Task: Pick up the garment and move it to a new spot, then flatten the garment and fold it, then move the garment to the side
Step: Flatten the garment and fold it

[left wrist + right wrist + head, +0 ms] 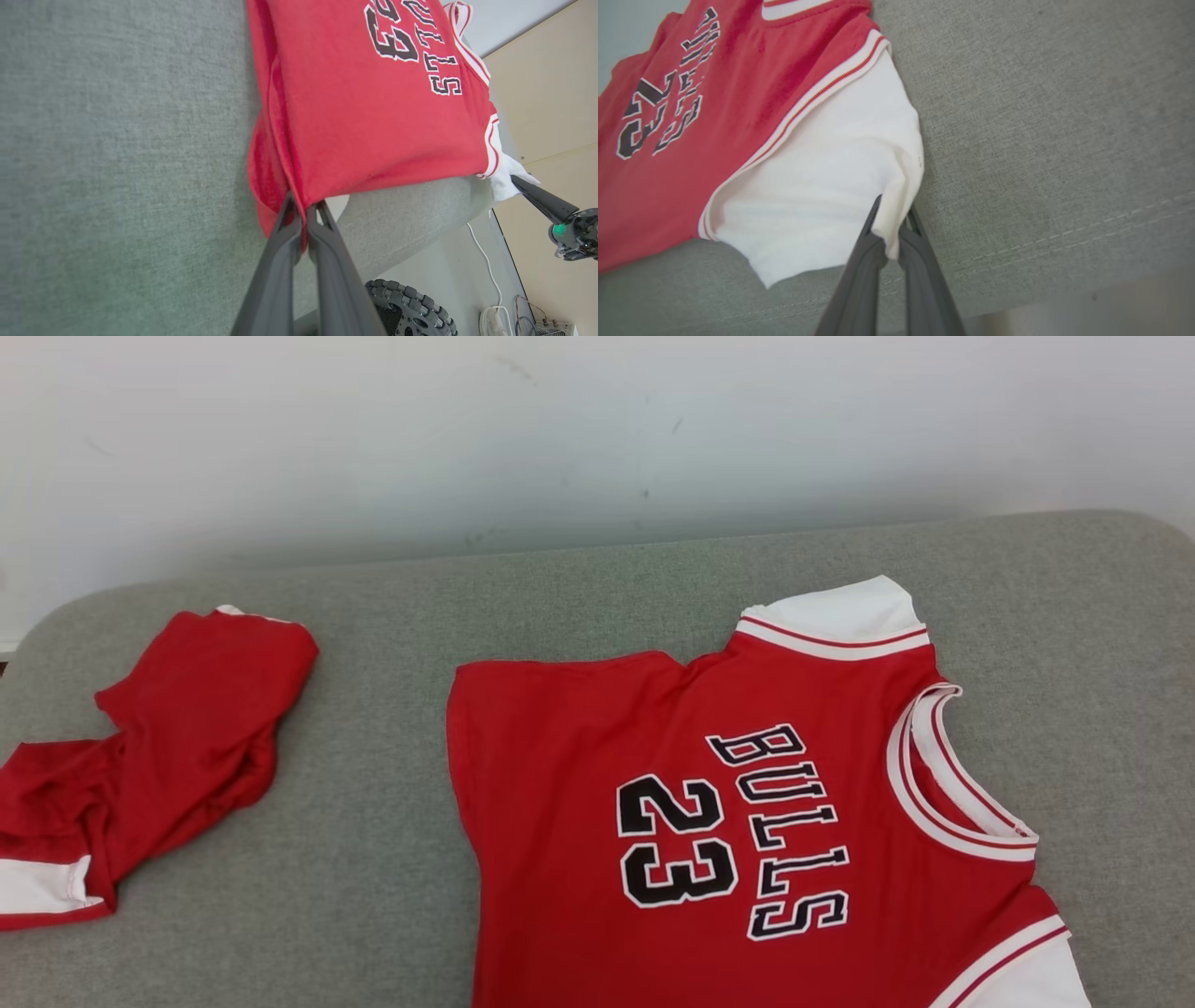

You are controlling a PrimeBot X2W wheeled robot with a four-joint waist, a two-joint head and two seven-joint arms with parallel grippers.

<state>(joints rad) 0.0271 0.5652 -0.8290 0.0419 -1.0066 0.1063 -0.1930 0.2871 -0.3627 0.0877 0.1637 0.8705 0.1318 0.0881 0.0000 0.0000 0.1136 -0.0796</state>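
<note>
Far left on the grey surface [373, 896]: a crumpled red heap [187, 737] with white trim, lying apart from everything else, untouched.

Right of it, well apart: the jersey [560, 821], red, front up, "BULLS 23" reading sideways, hem toward the left, neck and white sleeves toward the right. Lies mostly flat on the surface, with a slight rumple along the far edge.

At the near hem corner: left gripper [306, 210], jaws closed on a pinch of red cloth, corner raised just off the near edge of the surface.

At the near white sleeve [822, 177]: right gripper [893, 219], jaws closed on the sleeve's edge, cloth bunched between them.

Judged by this layout: pick-up and placing likely done or nearly so, flattening under way, with both near corners held for pulling the cloth taut. Looks unfolded as yet, spread full width. Left to do: smoothing the last rumple, letting go, folding, then shifting the folded jersey to the side.
</note>
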